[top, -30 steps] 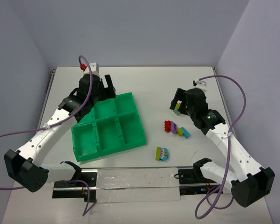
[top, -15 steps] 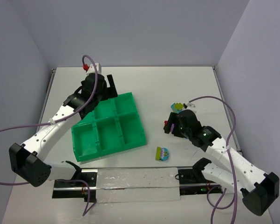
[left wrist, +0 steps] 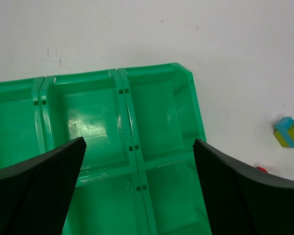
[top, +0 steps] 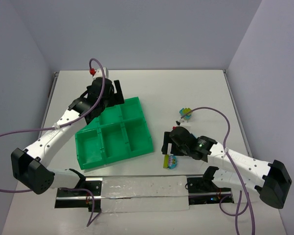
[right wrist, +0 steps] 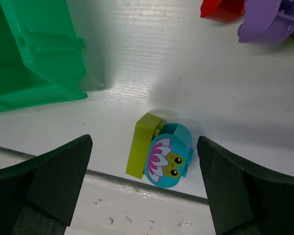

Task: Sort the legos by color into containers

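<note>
Yellow-green and light blue, the joined brick point(right wrist: 161, 156) lies on the tabletop point(right wrist: 225, 88) near the tray point(right wrist: 39, 73), between the fingers of the wide-open, empty right gripper point(right wrist: 144, 147), which should descend squarely before closing. Over the tray, the left gripper point(left wrist: 139, 161) hangs open, empty.

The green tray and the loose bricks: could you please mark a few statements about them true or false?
The green tray holds no bricks in its visible compartments. True.
The right gripper is shut on the flower brick. False: its jaws stand open either side of that brick.
The left gripper hovers open above the tray. True.
The red brick lies in the tray. False: it lies on the table beside a purple brick.
</note>
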You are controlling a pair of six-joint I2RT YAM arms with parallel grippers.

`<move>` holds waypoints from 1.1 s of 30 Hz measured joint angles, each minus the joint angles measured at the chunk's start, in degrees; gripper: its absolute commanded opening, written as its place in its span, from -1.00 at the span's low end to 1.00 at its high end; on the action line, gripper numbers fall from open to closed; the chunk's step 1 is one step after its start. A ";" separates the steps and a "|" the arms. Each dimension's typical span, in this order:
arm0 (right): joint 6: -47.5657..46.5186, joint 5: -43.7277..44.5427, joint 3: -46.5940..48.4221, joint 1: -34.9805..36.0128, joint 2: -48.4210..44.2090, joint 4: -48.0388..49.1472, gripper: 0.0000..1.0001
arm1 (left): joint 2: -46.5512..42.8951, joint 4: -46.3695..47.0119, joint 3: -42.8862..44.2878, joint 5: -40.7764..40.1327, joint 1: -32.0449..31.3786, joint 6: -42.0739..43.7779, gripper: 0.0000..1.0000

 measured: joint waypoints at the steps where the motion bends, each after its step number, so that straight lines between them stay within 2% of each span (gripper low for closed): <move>1: 0.20 -0.33 -0.12 0.05 -0.01 -0.09 0.95 | 0.00 -0.16 0.01 -0.02 0.00 -0.01 0.98; 6: 2.12 -1.00 -0.45 0.86 0.85 -1.74 1.00 | 0.00 -0.41 0.01 -0.02 -0.06 -0.02 0.99; 17: 6.28 -2.50 -2.20 2.78 10.29 -0.94 0.99 | 0.96 -0.63 0.01 0.02 -0.74 -0.04 0.99; 20: 7.26 -2.52 -3.16 3.03 11.63 -0.26 0.74 | 1.00 -0.78 0.01 0.02 -0.74 -0.06 0.98; 23: 7.82 -2.39 -3.42 3.28 11.99 0.23 0.29 | 1.01 -0.78 0.01 0.03 -0.75 -0.05 0.99; 26: 8.16 -2.14 -3.49 3.48 11.89 0.75 -0.04 | 1.01 -0.78 0.01 0.04 -0.76 -0.04 0.99; 29: 7.91 -1.45 -3.11 3.54 11.72 0.21 -0.19 | 1.07 -0.81 0.07 0.22 -0.76 -0.03 0.99; 33: 5.90 0.20 0.50 3.49 10.84 -1.81 -0.19 | 1.54 -1.14 1.35 2.54 -0.76 0.03 0.98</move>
